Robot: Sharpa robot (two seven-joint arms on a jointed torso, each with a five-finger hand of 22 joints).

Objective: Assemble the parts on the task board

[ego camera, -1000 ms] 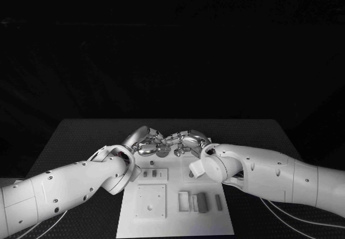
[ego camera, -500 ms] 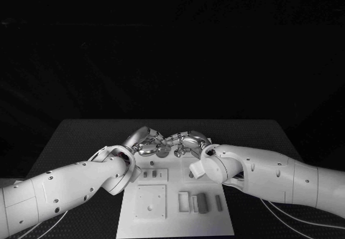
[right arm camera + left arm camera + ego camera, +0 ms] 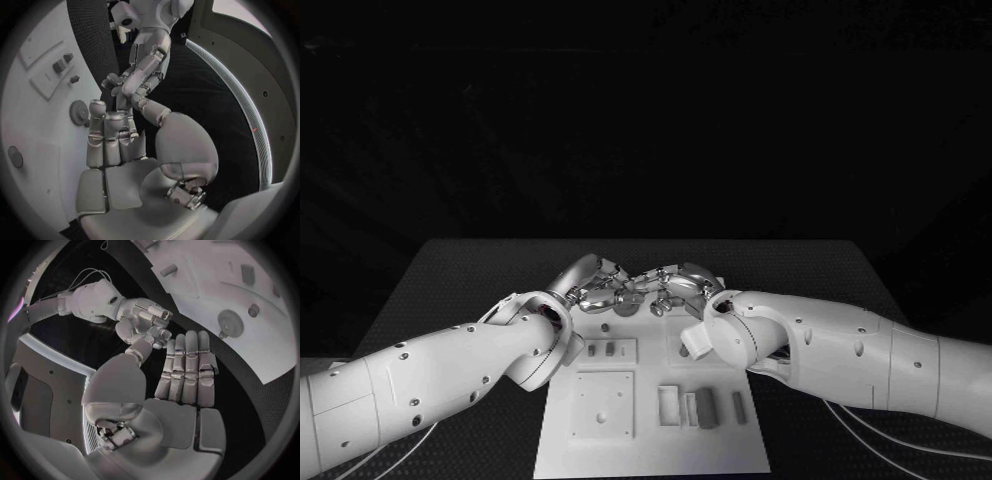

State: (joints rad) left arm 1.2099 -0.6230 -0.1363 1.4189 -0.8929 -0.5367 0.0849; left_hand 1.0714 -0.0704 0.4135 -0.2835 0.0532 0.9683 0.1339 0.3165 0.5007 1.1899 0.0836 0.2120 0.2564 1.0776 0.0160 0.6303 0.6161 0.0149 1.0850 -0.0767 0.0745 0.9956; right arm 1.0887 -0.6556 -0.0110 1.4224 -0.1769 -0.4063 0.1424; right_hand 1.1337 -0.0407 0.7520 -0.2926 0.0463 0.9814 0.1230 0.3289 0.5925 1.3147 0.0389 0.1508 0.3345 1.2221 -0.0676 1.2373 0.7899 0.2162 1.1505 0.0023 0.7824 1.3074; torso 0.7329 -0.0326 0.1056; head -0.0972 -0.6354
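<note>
Overhead, both arms reach in from the near corners of the table (image 3: 459,270) and meet above the far edge of the board (image 3: 646,445). The left hand (image 3: 593,284) and right hand (image 3: 678,284) face each other, fingertips touching or nearly so. From the wrists, each hand shows a flat palm with the left fingers straight and held together, the right ones bent and uneven, thumb out to the side; whether anything small is pinched where they meet I cannot tell. Grey parts (image 3: 702,406) lie in a row near the board's near right corner, 2 small pegs (image 3: 600,349) sit left of its middle, and a gear (image 3: 79,112) lies on it beside the right hand's fingers.
</note>
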